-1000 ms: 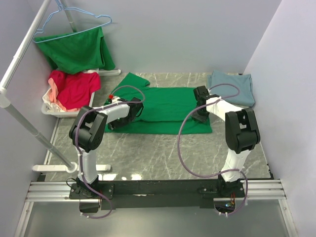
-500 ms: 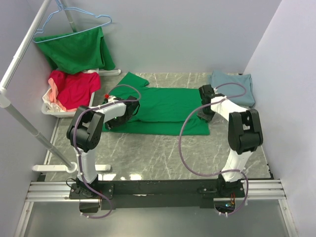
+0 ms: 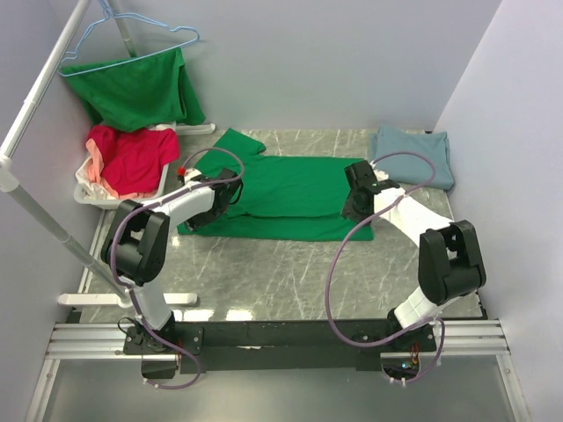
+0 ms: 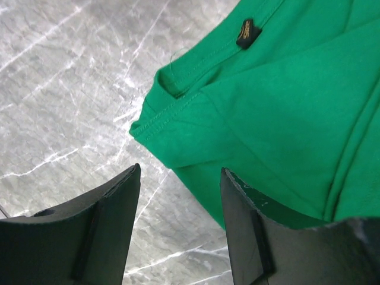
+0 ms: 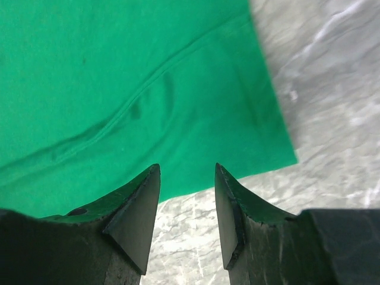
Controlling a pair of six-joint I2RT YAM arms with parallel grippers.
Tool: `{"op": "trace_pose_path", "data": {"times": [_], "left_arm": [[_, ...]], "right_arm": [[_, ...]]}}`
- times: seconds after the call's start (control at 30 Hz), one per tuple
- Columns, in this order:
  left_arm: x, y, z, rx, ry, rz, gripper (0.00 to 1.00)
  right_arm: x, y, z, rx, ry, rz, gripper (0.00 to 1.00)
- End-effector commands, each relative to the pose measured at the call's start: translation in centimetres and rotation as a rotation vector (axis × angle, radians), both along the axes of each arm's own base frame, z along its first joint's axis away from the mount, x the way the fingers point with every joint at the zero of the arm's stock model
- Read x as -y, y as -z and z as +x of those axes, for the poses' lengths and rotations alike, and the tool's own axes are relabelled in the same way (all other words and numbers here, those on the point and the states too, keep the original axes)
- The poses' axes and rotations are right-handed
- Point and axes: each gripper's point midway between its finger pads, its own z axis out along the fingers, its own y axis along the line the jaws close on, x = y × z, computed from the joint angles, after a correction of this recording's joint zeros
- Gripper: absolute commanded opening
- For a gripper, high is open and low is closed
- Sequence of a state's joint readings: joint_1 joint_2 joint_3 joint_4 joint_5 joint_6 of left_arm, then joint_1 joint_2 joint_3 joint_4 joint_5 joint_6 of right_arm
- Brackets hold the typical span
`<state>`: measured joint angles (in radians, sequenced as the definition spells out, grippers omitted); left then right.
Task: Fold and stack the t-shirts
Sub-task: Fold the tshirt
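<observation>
Two arms have moved in the last second: we see both elbows swung outward and lower. The left pincer (image 3: 222, 200) has slid a little leftward along the green tee (image 3: 299, 189), while the right pincer (image 3: 356, 200) has kept near the tee's right end. The tee itself has barely shifted. It lies spread lengthwise across the middle of the desk (image 3: 290, 272), with one sleeve reaching toward the far left.

Both pincers stand open at a middling gap and hold nothing. In the wrist views each hovers close over a near corner of the cloth: the left over a doubled hem corner, the right over the sharp hem corner with bare marble beyond. We judge this to be the lining-up for a two-corner pinch, so the fold is not yet made and this tee is not yet stacked.

The near hem runs almost straight between the pincers. Bare desk lies between that hem and the arm bases, which gives room to lift or draw the cloth. The far side is tighter: the blue-grey tee (image 3: 413, 154) sits folded at the far right, near the green one's end. The red tee (image 3: 132, 158) in its basket (image 3: 84, 195) crowds the left, and walls close both sides
</observation>
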<state>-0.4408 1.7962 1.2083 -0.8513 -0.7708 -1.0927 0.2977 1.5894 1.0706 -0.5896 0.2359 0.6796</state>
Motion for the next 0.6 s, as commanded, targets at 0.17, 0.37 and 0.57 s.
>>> {"op": "trace_pose_path", "data": {"times": [0.17, 0.37, 0.57], "left_arm": [[-0.1, 0.2, 0.2, 0.01, 0.0, -0.035, 0.62], [-1.1, 0.8, 0.3, 0.003, -0.032, -0.037, 0.62], [-1.8, 1.6, 0.3, -0.032, -0.056, -0.005, 0.62]], "right_arm": [[-2.1, 4.1, -0.3, -0.06, -0.061, 0.058, 0.48], [-1.9, 5.8, -0.3, -0.081, -0.076, 0.038, 0.46], [-0.7, 6.1, -0.3, -0.139, -0.082, -0.032, 0.49]]}}
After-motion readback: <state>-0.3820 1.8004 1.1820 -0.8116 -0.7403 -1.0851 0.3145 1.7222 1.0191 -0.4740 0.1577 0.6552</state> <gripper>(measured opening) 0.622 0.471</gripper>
